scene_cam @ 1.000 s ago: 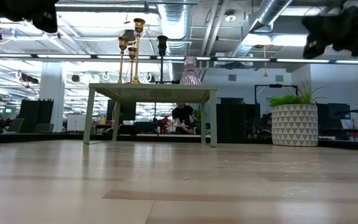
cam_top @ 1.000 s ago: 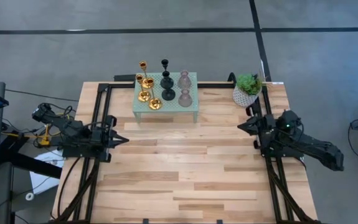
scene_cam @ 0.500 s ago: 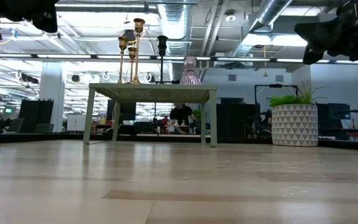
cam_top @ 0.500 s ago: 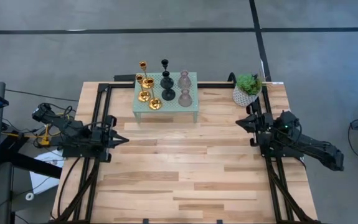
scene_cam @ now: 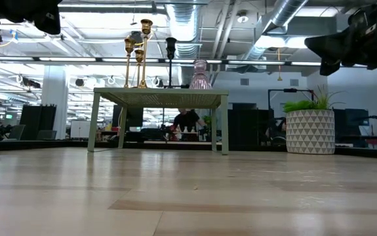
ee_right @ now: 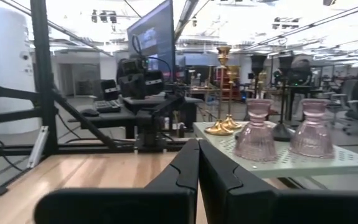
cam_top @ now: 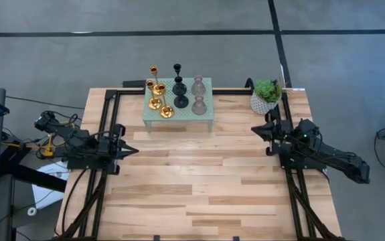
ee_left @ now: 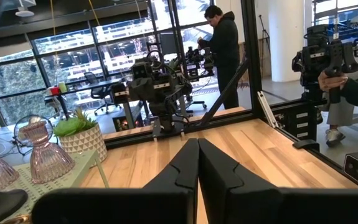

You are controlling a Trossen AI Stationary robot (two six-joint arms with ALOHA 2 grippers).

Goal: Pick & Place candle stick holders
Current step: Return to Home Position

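Gold, black and pinkish glass candle stick holders (cam_top: 181, 101) stand grouped on a pale green shelf (cam_top: 207, 115) at the far edge of the wooden table (cam_top: 199, 187). The gold ones are at the shelf's left end and the black ones in the middle. The two glass ones stand just beside each other toward its right end. The left gripper (cam_top: 134, 151) hovers above the table's left side, fingers pressed together and holding nothing. The right gripper (cam_top: 255, 129) hangs over the table's right side, near a small potted plant (cam_top: 266, 95) in a white pot. Its fingers are likewise closed on nothing. Both grippers are well apart from the shelf. Beyond the table, a person (ee_left: 223, 43) in dark clothing stands among workstations.
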